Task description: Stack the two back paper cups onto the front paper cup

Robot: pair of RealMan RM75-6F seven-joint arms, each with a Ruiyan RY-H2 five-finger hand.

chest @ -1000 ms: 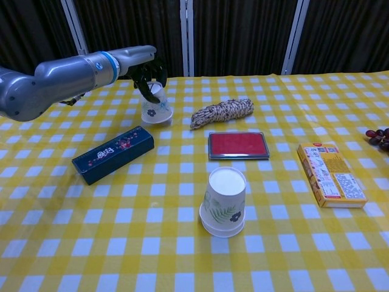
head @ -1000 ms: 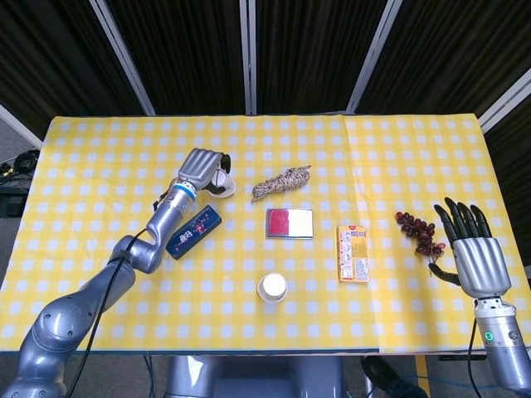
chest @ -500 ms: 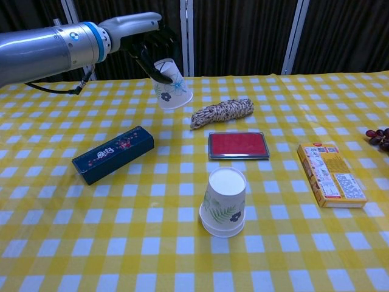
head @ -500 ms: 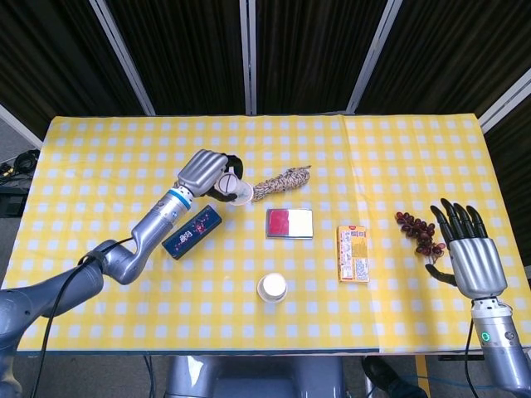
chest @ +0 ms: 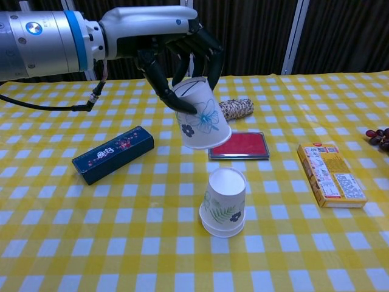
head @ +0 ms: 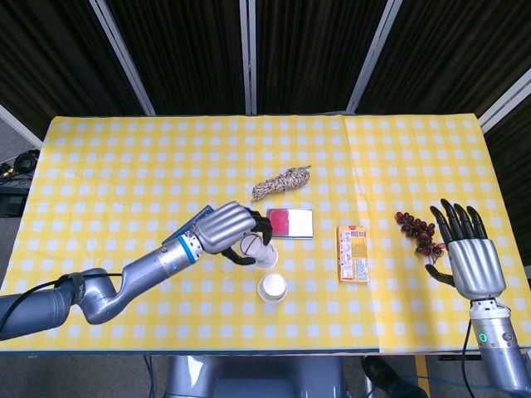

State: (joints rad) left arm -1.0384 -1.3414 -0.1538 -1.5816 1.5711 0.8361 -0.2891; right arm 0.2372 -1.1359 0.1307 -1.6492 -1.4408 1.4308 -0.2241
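Observation:
An upside-down white paper cup with a green leaf print (head: 272,288) (chest: 223,202) stands near the table's front middle. My left hand (head: 228,230) (chest: 164,42) holds a second paper cup with a blue flower print (head: 257,249) (chest: 203,118) in the air. That cup is tilted, bottom up, just above and slightly left of the standing cup, and the two do not touch. At the table's right edge my right hand (head: 466,249) holds nothing, its fingers spread. No other paper cup shows.
A rope bundle (head: 282,181) (chest: 237,108) and a red-topped tin (head: 289,223) (chest: 243,145) lie behind the cups. A dark blue box (chest: 112,154) lies to the left. An orange box (head: 353,254) (chest: 331,174) and grapes (head: 419,232) (chest: 378,135) lie to the right.
My left hand has lifted the blue-flower cup off the table at the back left and carried it forward and right, to just above the front cup. The right hand has barely moved.

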